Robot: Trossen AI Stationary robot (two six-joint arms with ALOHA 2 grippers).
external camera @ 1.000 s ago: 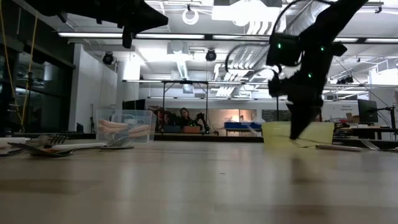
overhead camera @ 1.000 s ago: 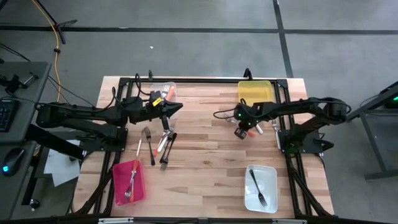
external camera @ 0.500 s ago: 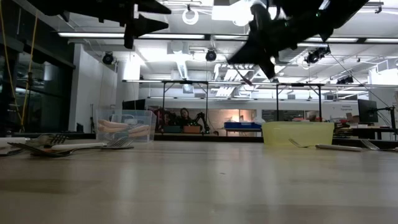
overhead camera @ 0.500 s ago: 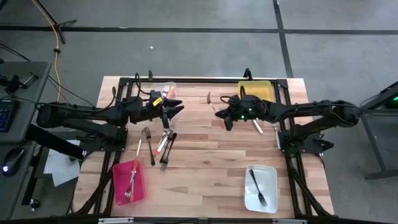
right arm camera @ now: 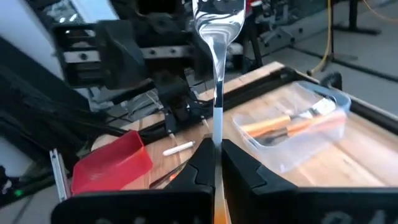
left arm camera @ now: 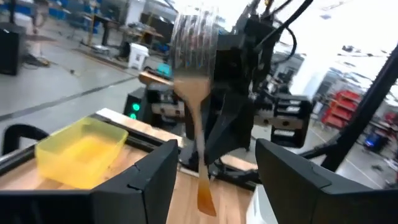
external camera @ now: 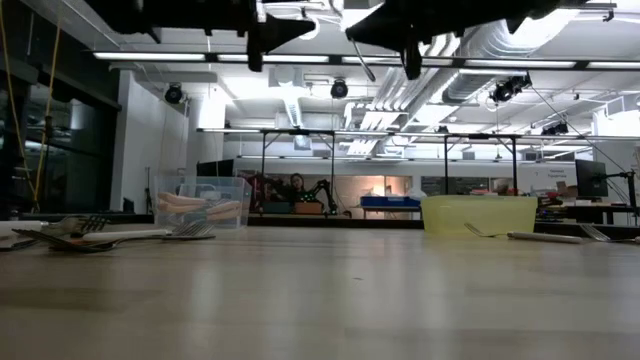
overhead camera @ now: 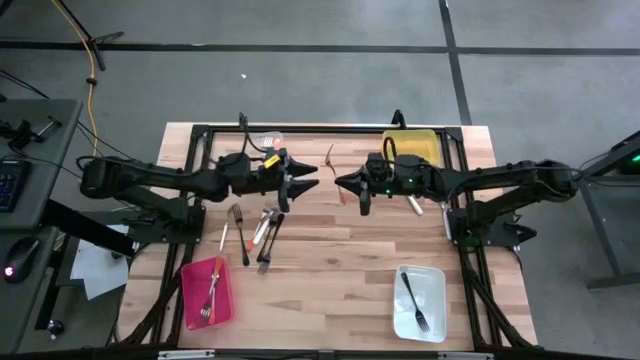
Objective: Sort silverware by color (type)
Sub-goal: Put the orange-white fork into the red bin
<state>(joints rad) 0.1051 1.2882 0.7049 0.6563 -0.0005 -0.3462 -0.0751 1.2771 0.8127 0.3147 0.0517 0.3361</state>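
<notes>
Red bin (overhead camera: 190,300): at 7 o'clock on the worktop (overhead camera: 330,270), one piece already inside.
Clear bin (right arm camera: 280,152): at 11 o'clock, orange-handled pieces lying in it; by colour, the likely home for the piece now in the air.
Loose silverware (overhead camera: 262,228): small heap between 9 o'clock and the middle, flat on the wood, not yet sorted.
Left pincer (overhead camera: 306,186): raised above the middle, toward 12 o'clock, pointing to 3 o'clock; jaws half open, nothing gripped, fingertips just short of the offered fork.
Fork (overhead camera: 331,157): orange handle, metal tines, up in the air between the two pincers, well clear of the wood; clamped at the handle, tines standing free.
Right pincer (overhead camera: 342,183): facing 9 o'clock, nose to nose with its partner; jaws fully closed on the fork's handle.
Yellow bin (overhead camera: 410,146): at 1 o'clock, just behind the right arm.
White bin (overhead camera: 438,300): at 5 o'clock, one dark piece in it.
Step in hand: apparently a hand-over, right to left.
Doing it well: centre the free stretch of neck between the open jaws, away from the other pincer's tips; close squarely and firmly before any release on the right; then draw the two apart in a straight line, without twisting the thin stem.
Risk: slip or drop if the release comes early, or a tilted hold if only an edge gets pinched.
</notes>
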